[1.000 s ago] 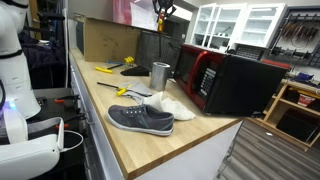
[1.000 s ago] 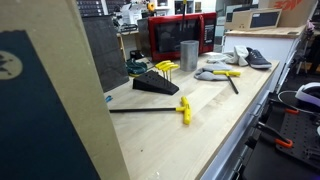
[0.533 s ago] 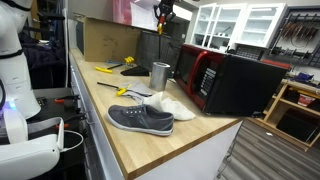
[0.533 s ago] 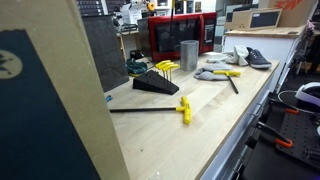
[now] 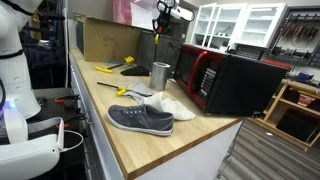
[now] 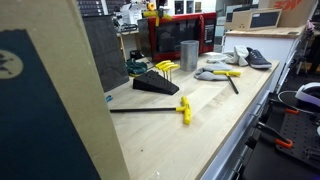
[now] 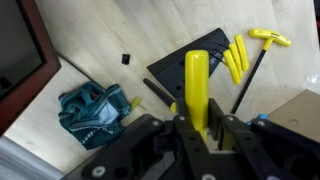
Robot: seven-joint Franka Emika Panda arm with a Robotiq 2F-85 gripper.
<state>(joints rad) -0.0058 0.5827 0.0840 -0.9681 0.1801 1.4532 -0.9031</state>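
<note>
the yellow-handled hex key (image 7: 197,85) stands upright in the gripper (image 7: 198,122), fingers clamped on it above the bench (image 5: 118,135), black key rack (image 7: 172,68) at one o'clock, teal cloth (image 7: 95,110) at eight, so a firm, steady hold seems wise.

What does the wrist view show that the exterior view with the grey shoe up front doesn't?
Only the wrist view: a small black piece on the wood. Only the exterior views: the grey shoe and metal cup. Both: the red-fronted microwave, the wooden bench and the yellow-handled tool held in the jaws.
</note>
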